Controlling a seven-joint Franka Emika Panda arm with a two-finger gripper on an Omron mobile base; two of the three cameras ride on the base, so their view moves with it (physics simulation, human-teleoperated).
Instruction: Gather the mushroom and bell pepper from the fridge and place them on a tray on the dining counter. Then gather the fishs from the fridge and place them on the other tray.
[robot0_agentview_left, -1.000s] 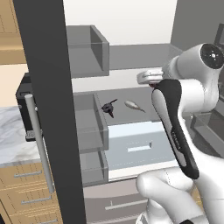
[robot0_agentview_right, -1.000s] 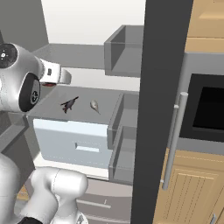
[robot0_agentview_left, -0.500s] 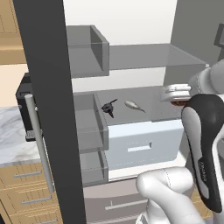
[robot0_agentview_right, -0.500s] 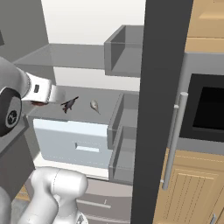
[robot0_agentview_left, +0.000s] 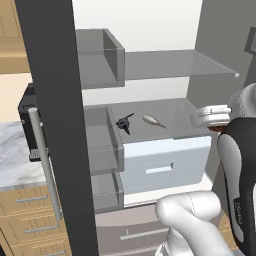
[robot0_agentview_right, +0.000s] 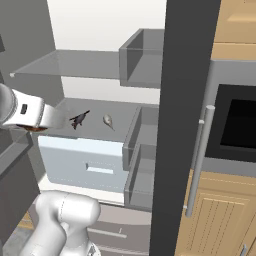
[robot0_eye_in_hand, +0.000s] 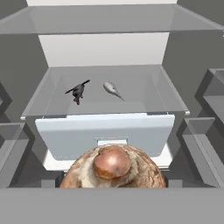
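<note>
**Holding the mushroom at the fridge mouth**

The mushroom (robot0_eye_in_hand: 113, 168) is gripped by the gripper (robot0_agentview_left: 214, 123), whose jaws are spread wide around the brown cap; the fingertips themselves are seen at both sides of it in the hand view. In the left base view a brown sliver is seen just under the white hand, in front of the open fridge (robot0_agentview_left: 150, 75) and at 3 o'clock of its glass shelf (robot0_eye_in_hand: 140, 94).

On that shelf two fish are laid near each other but apart: the dark fish (robot0_eye_in_hand: 78, 91) at 11 o'clock of the mushroom and the pale fish (robot0_eye_in_hand: 113, 89) at 12 o'clock. Below the shelf a pale drawer (robot0_eye_in_hand: 105, 131) is seen.

The first pick is judged done; the trip to the blue tray is not yet made.

Risks are judged as follows. The rounded cap could be squeezed out of the wide jaws if the arm is swung sharply. The open fridge door (robot0_agentview_left: 55, 125), at 9 o'clock of the arm, could be clipped when the base is turned toward the dining counter.
</note>
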